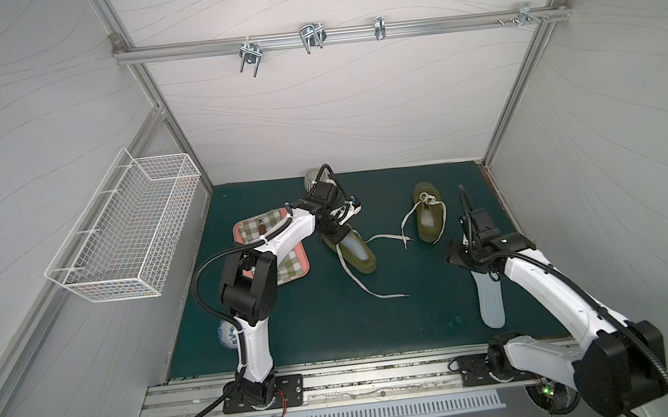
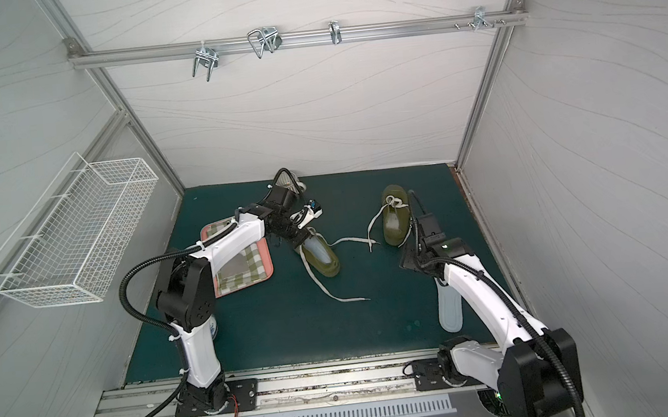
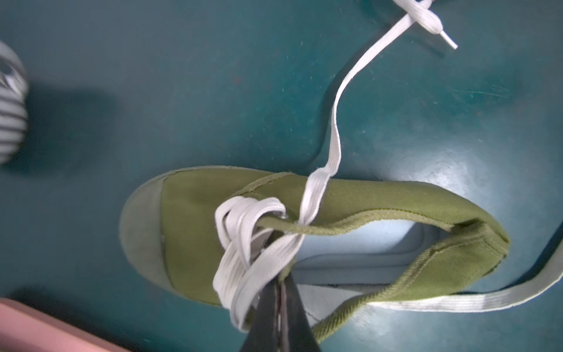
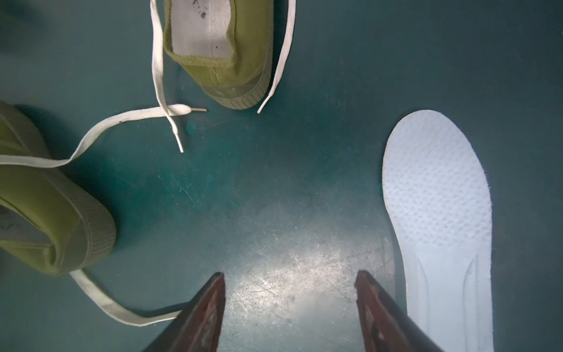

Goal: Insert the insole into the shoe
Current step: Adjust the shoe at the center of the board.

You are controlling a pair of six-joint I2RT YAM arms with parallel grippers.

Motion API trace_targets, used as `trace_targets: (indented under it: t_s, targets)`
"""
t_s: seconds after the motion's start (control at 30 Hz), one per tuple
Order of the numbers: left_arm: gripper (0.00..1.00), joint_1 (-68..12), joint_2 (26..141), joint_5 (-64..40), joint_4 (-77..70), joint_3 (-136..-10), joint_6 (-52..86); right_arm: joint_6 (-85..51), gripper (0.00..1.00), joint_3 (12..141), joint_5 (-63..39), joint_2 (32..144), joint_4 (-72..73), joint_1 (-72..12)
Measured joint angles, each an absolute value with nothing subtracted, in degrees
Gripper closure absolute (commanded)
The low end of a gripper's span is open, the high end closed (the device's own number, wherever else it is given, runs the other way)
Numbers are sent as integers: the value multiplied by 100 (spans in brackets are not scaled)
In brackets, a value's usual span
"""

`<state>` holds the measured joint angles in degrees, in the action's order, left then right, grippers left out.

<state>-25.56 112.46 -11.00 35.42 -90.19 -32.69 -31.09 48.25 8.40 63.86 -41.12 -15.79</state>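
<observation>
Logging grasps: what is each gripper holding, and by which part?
The left gripper pinches the shoe at its opening's rim beside the laces; the right gripper is open, holding nothing.

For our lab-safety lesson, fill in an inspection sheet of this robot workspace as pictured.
Surface: scuffed dark green mat.
Job's things: olive canvas shoe with fitted pale blue insole; second olive canvas shoe without one; loose pale blue insole flat on mat.
Clutter: pink plastic tray with green checked cloth; ribbed grey cup; blue-and-white round object, partly hidden.
Grippers: left gripper fingers shut on first shoe's laced edge; right gripper open, empty, beside loose insole.
Cables: black corrugated conduit along both arms.
Surroundings: white wire basket, metal hooks on walls.
</observation>
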Motion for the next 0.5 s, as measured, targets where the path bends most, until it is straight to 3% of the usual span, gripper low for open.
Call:
trace_targets:
  t_s: [0.5]
  targets:
    - [100,-2517,11885,-760,3673,-10005,-4925,-2731,28,4827,502,6368,-4123,-561]
